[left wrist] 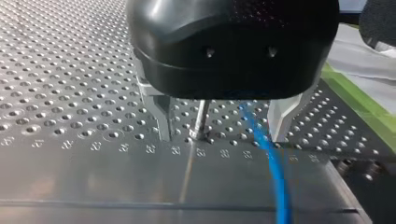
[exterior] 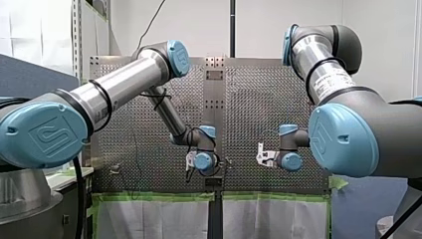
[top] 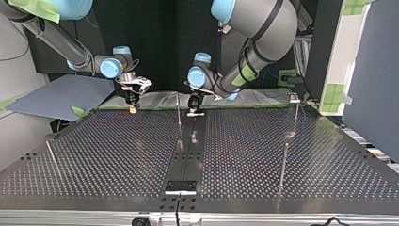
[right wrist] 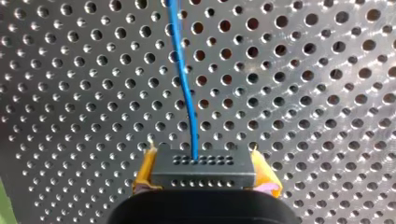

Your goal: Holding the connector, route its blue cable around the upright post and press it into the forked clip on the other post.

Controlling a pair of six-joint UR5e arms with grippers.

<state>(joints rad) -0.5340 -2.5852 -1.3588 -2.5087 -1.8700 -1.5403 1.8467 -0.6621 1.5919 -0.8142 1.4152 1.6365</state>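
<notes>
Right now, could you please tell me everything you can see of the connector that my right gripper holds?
The connector is a small dark rectangular block, plastic by its look, with two rows of small round holes on the face that shows. It is clamped at both ends between the yellow pads of my right gripper. The blue cable leaves a hole near the middle of the row farther from the gripper and runs off over the perforated panel.
</notes>
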